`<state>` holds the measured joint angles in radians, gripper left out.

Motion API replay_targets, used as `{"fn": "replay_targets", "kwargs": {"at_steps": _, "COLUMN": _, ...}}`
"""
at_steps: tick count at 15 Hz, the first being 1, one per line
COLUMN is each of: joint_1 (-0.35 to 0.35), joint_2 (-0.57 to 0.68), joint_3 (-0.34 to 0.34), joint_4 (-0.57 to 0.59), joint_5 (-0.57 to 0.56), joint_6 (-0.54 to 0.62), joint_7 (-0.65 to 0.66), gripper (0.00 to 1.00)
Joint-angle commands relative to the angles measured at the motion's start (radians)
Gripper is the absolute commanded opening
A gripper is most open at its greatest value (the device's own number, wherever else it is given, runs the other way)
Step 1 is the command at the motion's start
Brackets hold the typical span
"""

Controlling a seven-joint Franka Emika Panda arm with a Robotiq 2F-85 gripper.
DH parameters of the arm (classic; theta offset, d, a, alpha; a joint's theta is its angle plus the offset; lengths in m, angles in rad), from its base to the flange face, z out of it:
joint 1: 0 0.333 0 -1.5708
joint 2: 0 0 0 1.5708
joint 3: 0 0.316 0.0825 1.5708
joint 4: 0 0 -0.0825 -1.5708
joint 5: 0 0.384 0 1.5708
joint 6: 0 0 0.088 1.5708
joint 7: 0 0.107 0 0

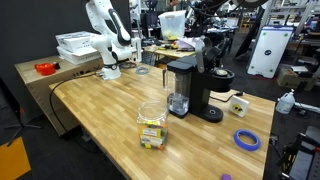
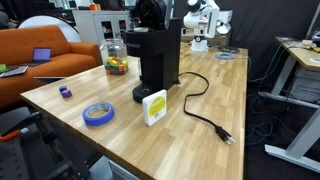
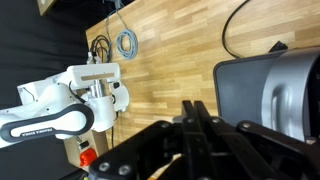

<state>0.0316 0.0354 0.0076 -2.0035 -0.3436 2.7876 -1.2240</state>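
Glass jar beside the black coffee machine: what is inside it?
The glass jar holds small multicoloured pieces heaped at its bottom, too small to identify. Those underneath the heap's surface are covered.

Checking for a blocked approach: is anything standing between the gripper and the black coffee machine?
Nothing visible does. In the wrist view only bare table shows between the gripper and the coffee machine close beside it. In an exterior view the candy jar stands apart from the machine, outside that gap.
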Motion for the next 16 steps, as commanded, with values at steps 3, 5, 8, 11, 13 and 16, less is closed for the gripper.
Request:
{"fn": "replay_targets", "kwargs": {"at_steps": 3, "joint_1": -0.013, "joint_2": 0.002, "joint_3": -0.010, "joint_4": -0.012, "joint_5": -0.063, "joint_6": 0.000, "joint_7": 0.107, "gripper": 0.00}}
{"fn": "replay_targets", "kwargs": {"at_steps": 5, "joint_1": -0.013, "joint_2": 0.000, "joint_3": -0.012, "joint_4": -0.025, "joint_5": -0.083, "joint_6": -0.002, "joint_7": 0.142, "gripper": 0.00}}
{"fn": "replay_targets", "kwargs": {"at_steps": 8, "joint_1": -0.010, "joint_2": -0.004, "joint_3": -0.007, "joint_4": -0.046, "joint_5": -0.094, "joint_6": -0.002, "joint_7": 0.168, "gripper": 0.00}}
{"fn": "replay_targets", "kwargs": {"at_steps": 11, "joint_1": -0.004, "joint_2": -0.006, "joint_3": 0.000, "joint_4": -0.056, "joint_5": -0.100, "joint_6": -0.007, "joint_7": 0.177, "gripper": 0.00}}
{"fn": "replay_targets", "kwargs": {"at_steps": 13, "joint_1": -0.001, "joint_2": -0.008, "joint_3": 0.004, "joint_4": -0.063, "joint_5": -0.098, "joint_6": -0.009, "joint_7": 0.176, "gripper": 0.00}}
{"fn": "replay_targets", "kwargs": {"at_steps": 16, "joint_1": 0.001, "joint_2": -0.012, "joint_3": 0.011, "joint_4": -0.073, "joint_5": -0.096, "joint_6": -0.016, "joint_7": 0.172, "gripper": 0.00}}
